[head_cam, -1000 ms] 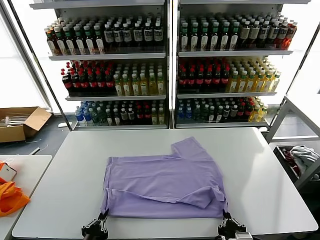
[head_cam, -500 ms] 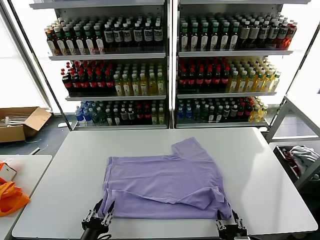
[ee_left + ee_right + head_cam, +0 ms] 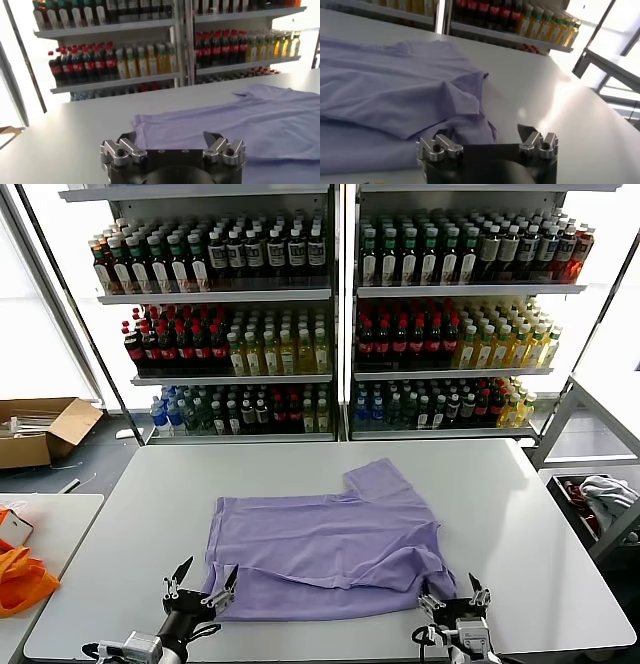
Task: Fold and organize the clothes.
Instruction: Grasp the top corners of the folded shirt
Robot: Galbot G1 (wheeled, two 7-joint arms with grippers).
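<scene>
The lavender T-shirt (image 3: 325, 552) lies partly folded on the white table (image 3: 500, 494), plain side up, one sleeve (image 3: 375, 477) pointing to the far side. My left gripper (image 3: 201, 581) is open over the shirt's near left corner, holding nothing. My right gripper (image 3: 452, 596) is open at the near right corner, empty. The left wrist view shows the shirt (image 3: 235, 120) beyond the open left gripper (image 3: 170, 140). The right wrist view shows the folded sleeve (image 3: 455, 100) just ahead of the open right gripper (image 3: 485, 135).
Shelves of bottled drinks (image 3: 340, 324) stand behind the table. A cardboard box (image 3: 40, 429) sits on the floor at the left. An orange bag (image 3: 20, 579) lies on a side table at the left. A bin of clothes (image 3: 600, 504) is at the right.
Both grippers were shut on the shirt's near corners a second ago. They have opened, let go of the hem, and moved forward over the table's near edge.
</scene>
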